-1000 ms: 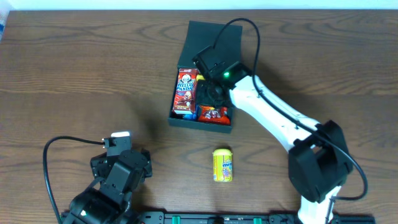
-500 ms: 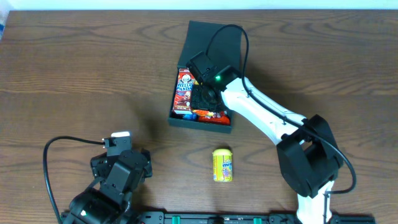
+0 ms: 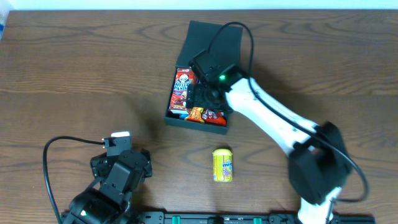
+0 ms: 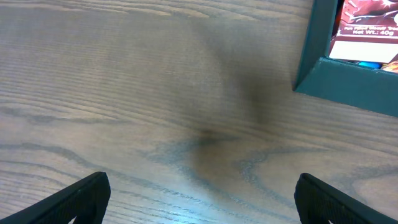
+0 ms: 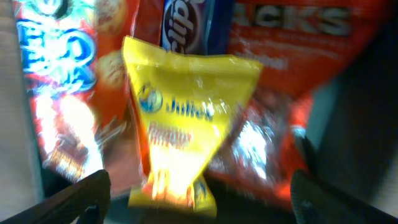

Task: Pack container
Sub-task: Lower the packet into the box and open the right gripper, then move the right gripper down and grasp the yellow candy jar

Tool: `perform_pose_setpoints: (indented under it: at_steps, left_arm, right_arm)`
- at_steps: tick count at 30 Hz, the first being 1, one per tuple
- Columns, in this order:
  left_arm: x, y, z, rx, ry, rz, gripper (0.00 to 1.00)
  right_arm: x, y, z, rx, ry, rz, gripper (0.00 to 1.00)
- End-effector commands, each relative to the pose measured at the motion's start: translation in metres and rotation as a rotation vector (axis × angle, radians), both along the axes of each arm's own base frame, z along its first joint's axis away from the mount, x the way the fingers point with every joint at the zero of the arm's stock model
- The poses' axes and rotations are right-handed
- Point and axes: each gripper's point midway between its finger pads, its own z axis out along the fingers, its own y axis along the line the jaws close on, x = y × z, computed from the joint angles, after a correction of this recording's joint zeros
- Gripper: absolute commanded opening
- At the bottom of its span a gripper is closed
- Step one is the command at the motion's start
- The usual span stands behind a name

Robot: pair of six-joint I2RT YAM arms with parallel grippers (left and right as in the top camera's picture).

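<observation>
Container (image 3: 196, 122) is seen at the far middle of the bench (image 3: 87, 74), with its flap lid open behind it. The right gripper (image 5: 202, 190), closed a second ago, is now spread wide above it, and a yellow packet (image 5: 186, 118) has been let down onto the snacks inside. It seems fully released, though this view is blurred. A yellow can (image 3: 222, 165) is left outside. The left gripper (image 4: 199, 193) is kept open and empty.
</observation>
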Motion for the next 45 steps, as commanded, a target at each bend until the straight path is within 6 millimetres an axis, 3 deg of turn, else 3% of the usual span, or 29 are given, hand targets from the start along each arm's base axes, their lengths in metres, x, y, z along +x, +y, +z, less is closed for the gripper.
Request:
perform_pose_setpoints:
  at_steps: [1, 5, 8, 10, 13, 18, 23, 30, 40, 43, 45]
  left_arm:
    - [0.0, 0.003, 0.001, 0.001, -0.009, 0.02, 0.96]
    - [0.0, 0.003, 0.001, 0.002, -0.01, 0.02, 0.95]
    - [0.0, 0.003, 0.001, 0.001, -0.009, 0.02, 0.96]
    - [0.0, 0.003, 0.001, 0.002, -0.01, 0.02, 0.96]
    - [0.0, 0.003, 0.001, 0.002, -0.01, 0.02, 0.96]
    - [0.0, 0.003, 0.001, 0.002, -0.01, 0.02, 0.96]
    - [0.0, 0.003, 0.001, 0.002, -0.01, 0.02, 0.96]
    - [0.0, 0.003, 0.001, 0.001, -0.009, 0.02, 0.96]
    - [0.0, 0.003, 0.001, 0.001, -0.009, 0.02, 0.96]
    - [0.0, 0.003, 0.001, 0.001, -0.009, 0.02, 0.96]
    - [0.0, 0.003, 0.001, 0.002, -0.01, 0.02, 0.96]
  right_arm:
    - [-0.006, -0.016, 0.061, 0.03, -0.108, -0.015, 0.94]
    - [-0.043, -0.041, 0.097, 0.016, -0.092, -0.039, 0.94]
    - [-0.076, -0.06, 0.102, -0.052, -0.061, -0.081, 0.96]
    - [-0.101, -0.059, 0.093, -0.065, -0.028, -0.048, 0.98]
    - [-0.141, -0.064, 0.057, -0.115, 0.08, -0.03, 0.99]
    - [-0.177, -0.072, 0.0, -0.162, 0.203, 0.023, 0.99]
    - [-0.188, -0.044, -0.043, 0.002, 0.223, 0.156, 0.99]
    - [-0.197, -0.057, -0.078, -0.057, 0.266, 0.152, 0.99]
    - [-0.196, -0.065, -0.094, -0.121, 0.277, 0.144, 0.99]
    - [-0.195, -0.066, -0.094, -0.124, 0.274, 0.144, 0.93]
    - [-0.195, -0.066, -0.094, -0.127, 0.271, 0.143, 0.82]
